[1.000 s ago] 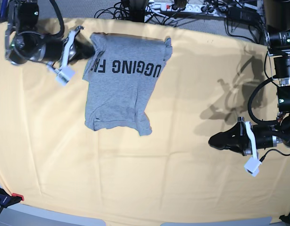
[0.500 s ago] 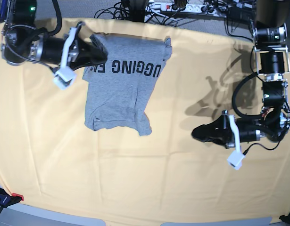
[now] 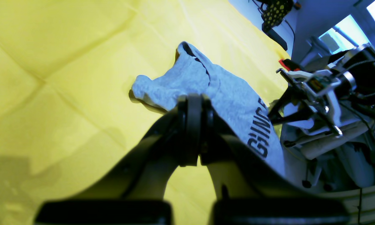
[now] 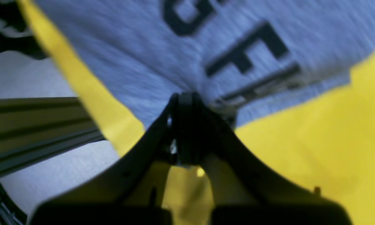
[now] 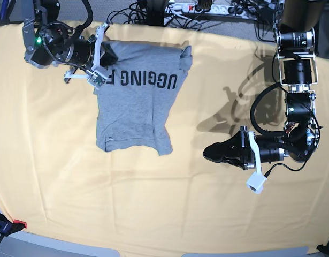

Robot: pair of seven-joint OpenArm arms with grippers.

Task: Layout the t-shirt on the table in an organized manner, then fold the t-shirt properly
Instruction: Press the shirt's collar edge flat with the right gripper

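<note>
Base view: right pincer [image 5: 106,55] pinches the t-shirt [image 5: 137,101] corner at the desk's [image 5: 57,176] far edge (probably to spread it); left pincer [image 5: 209,152] is closed, empty, nearby.

- The t-shirt [image 5: 135,104] is soft heather-grey knit cloth, matt and finely flecked, with flat black printed lettering [image 5: 144,80].
- The table [image 5: 164,214] is draped in pale yellow-orange cloth, smooth and matt, with faint crease lines.
- The left end effector [image 3: 192,103] has black plastic fingers with a slight sheen.
- The right end effector [image 4: 182,98] looks the same dark plastic, though blurred.
</note>
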